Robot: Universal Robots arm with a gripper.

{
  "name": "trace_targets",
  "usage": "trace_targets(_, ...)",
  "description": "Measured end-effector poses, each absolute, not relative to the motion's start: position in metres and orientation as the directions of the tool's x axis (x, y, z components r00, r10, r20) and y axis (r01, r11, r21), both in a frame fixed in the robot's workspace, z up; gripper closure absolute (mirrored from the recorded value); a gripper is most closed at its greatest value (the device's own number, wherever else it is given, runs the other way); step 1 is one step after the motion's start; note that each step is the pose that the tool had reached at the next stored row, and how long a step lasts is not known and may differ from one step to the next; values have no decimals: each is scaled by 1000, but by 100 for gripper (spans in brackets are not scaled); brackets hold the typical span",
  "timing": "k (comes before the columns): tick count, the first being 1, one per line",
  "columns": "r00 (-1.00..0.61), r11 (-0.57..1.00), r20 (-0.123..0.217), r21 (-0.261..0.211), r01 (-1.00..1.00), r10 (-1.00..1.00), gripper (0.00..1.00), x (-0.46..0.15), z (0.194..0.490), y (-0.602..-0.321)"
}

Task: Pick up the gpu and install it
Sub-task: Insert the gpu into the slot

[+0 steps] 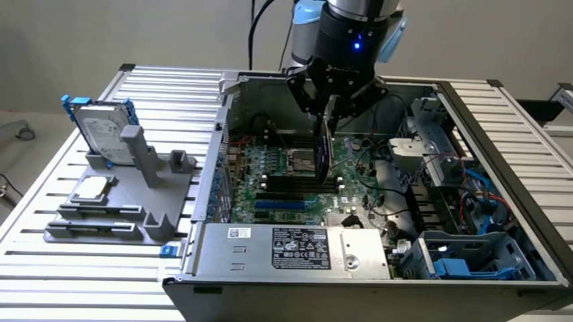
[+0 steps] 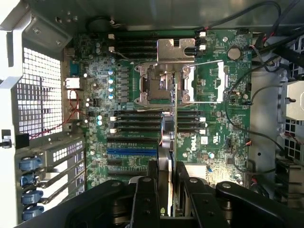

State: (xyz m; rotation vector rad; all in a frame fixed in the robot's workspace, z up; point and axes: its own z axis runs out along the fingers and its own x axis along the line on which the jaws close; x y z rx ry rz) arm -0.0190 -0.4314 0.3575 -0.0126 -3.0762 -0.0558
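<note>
Black fingers (image 2: 147, 194) of the gripper (image 2: 168, 171) stand clamped on the gpu (image 2: 167, 137), one on each flat side of the card. The open computer case (image 1: 211, 194) lies on a slatted metal table (image 1: 80, 282), with its green motherboard (image 2: 213, 137) facing up. In the exterior view the gripper (image 1: 328, 117) hangs over the middle of the board, and the gpu (image 1: 327, 157) hangs upright beneath it, a thin dark slab seen edge-on. It is above the black memory slots (image 2: 133, 121), just past the processor socket (image 2: 159, 85). Whether its lower edge touches the board is hard to say. From the wrist it appears as a narrow grey strip with what looks like a thin green edge.
</note>
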Motion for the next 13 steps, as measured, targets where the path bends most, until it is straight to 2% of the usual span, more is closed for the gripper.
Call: trace_targets(13,-972,974,65,38,-223,-225,74,-19,356,-431)
